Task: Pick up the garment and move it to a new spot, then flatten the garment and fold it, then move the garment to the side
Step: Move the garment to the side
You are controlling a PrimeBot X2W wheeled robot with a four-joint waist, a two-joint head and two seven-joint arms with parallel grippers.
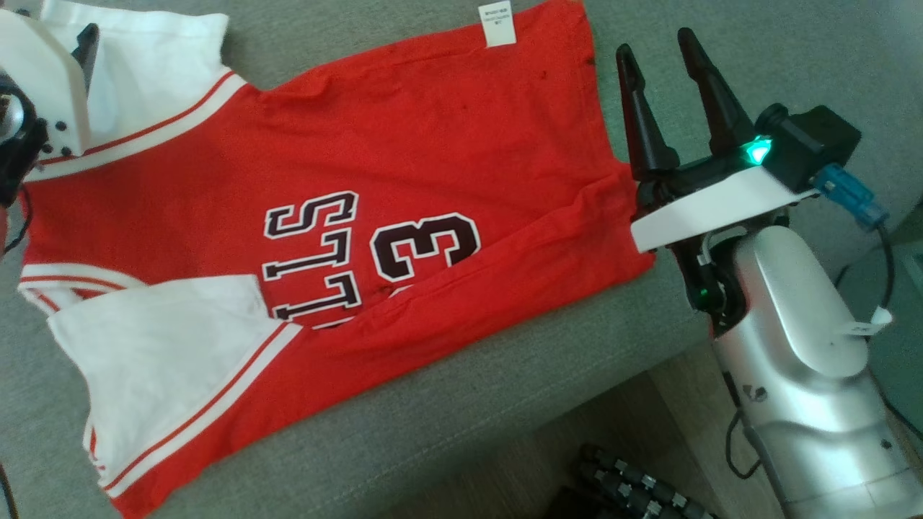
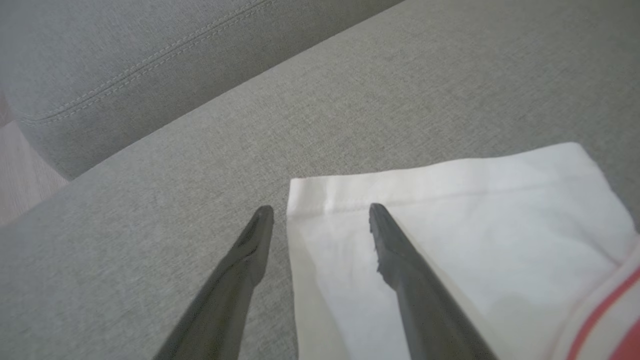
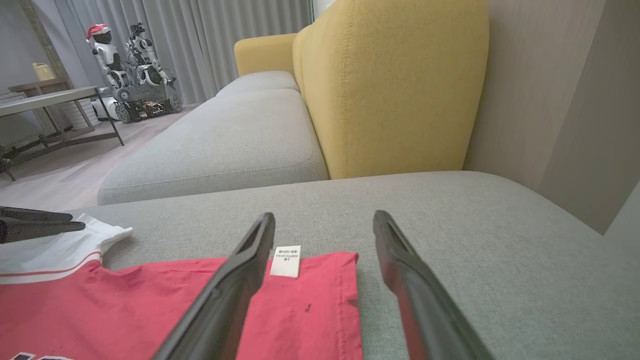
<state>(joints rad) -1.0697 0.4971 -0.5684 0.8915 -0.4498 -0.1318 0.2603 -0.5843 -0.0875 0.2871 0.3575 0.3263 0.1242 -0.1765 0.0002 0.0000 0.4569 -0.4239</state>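
nearest, the right gripper (image 1: pixel 655 42) rises on its silver forearm (image 1: pixel 793 346) just beside the shirt (image 1: pixel 404 144), at its hem end, fingers spread wide and holding nothing. the shirt lies spread on the grey sofa (image 1: pixel 469 404), its near edge folded over. it looks light and limp, likely to sag and slide, so corners and hems are the places to pinch. farther off, the left gripper (image 2: pixel 320 209) is wide open and empty, straddling a corner of the white sleeve (image 2: pixel 450 225).
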